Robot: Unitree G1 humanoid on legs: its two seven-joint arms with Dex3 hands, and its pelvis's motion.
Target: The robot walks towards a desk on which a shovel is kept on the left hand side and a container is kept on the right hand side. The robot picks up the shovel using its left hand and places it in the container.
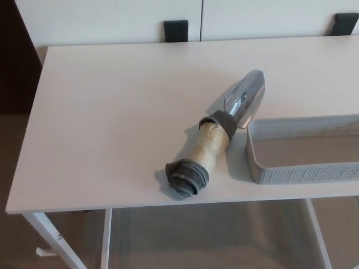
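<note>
We look down on a white counter (112, 112). A shovel (219, 134) lies on it, a little right of the middle. It lies slanted. Its shiny metal scoop (247, 98) points to the far right, and its handle (208, 145) points to the near left. The handle is thick and tan, like it is wrapped in tape. A gray cloth band (224, 121) goes around the handle where it meets the scoop. A bigger wad of gray cloth (188, 176) covers the near end of the handle, close to the near edge of the counter.

A gray mesh container (280, 174) sits on the right side of the counter. It is a low tray with small holes in its walls. It runs off the right side of the picture. Its left end is just beside the shovel. We cannot tell if they touch. The scoop lies by the container's far left corner. The shovel is on the counter, not in the container.

We see white counter legs (53, 238) below, and brown floor (17, 151) on the left. Behind the counter is a white wall or cabinet (112, 19) with two small black blocks (175, 31) on it.

We do not see the left hand or the right hand, so we cannot say how their fingers are.
</note>
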